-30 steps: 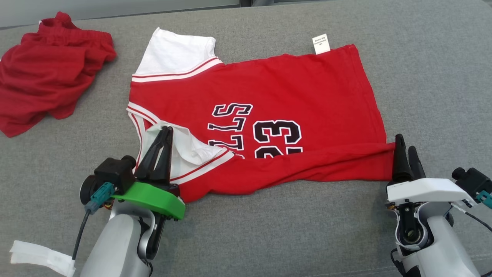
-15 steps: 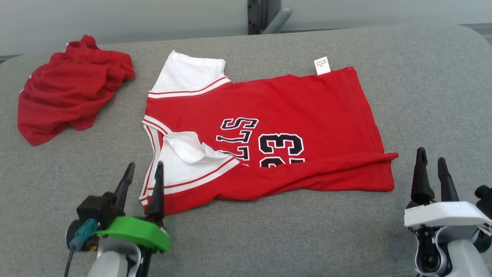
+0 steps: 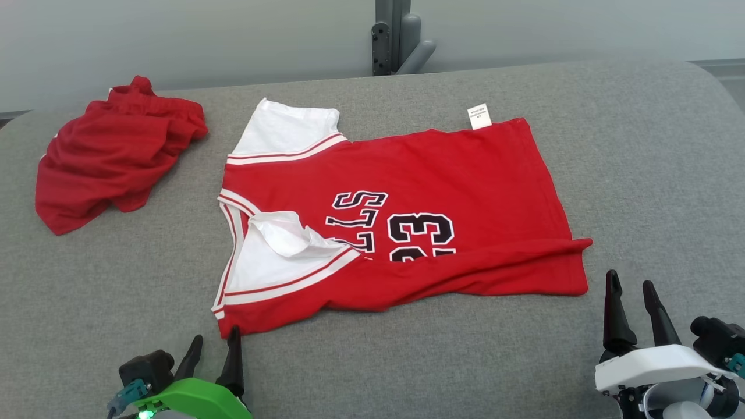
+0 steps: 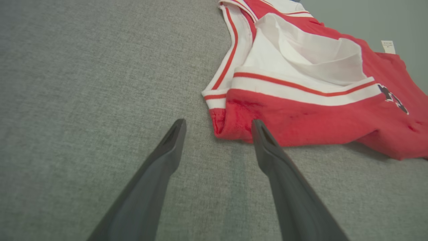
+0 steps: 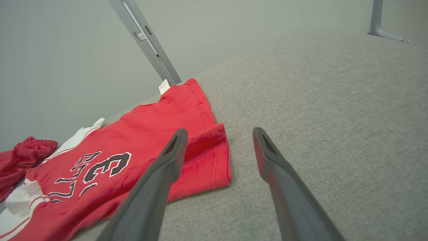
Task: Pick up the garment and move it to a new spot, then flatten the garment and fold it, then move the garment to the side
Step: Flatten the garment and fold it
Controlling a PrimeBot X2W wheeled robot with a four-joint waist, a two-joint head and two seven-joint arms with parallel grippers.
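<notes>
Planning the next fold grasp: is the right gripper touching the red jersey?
Apart. The head view shows a strip of grey surface between the open right gripper and the hem corner of the red jersey.

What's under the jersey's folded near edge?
The fold lies over the jersey front, hiding the lower parts of the 23 and lettering. Grey surface beneath; anything between layers is covered.

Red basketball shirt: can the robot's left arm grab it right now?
Probably yes. The left arm's fingers stand open by the near corner of the red basketball shirt with white sleeves, and nothing lies on the grey fabric tabletop between.
</notes>
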